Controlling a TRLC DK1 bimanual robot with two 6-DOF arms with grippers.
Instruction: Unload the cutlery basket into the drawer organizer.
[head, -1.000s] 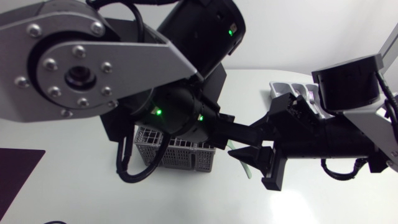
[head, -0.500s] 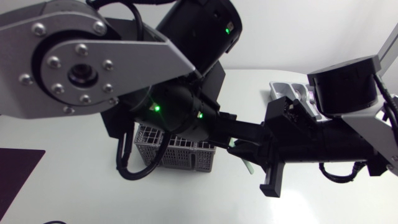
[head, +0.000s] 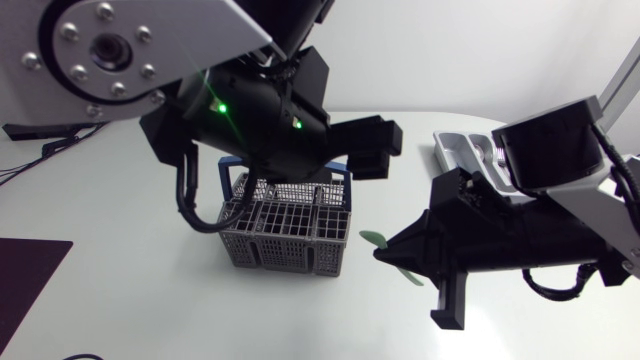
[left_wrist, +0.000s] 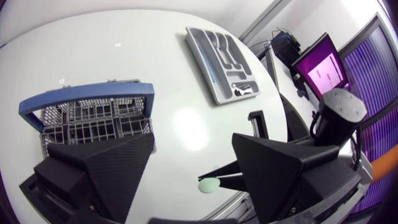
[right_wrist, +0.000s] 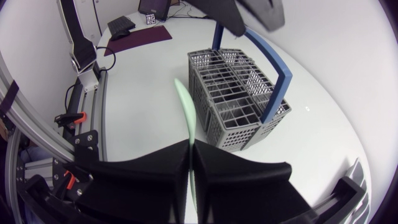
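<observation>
While our right gripper (right_wrist: 189, 147) pinches the green utensil (head: 375, 240), left gripper (left_wrist: 193, 137) spread empty, we should carry it level toward the organizer (head: 455, 149) at 1 o'clock.

From overhead, looking down on the white table (head: 100, 230), from left wrist, close above the grey mesh cutlery basket with blue handle (left_wrist: 93, 121), from right wrist, facing it nearby, shared by all three

Legible text, numbers, signs: none. Drawer organizer (left_wrist: 202, 59), 2 o'clock of cutlery basket (left_wrist: 87, 118): one small dark marking; too small to read.
</observation>
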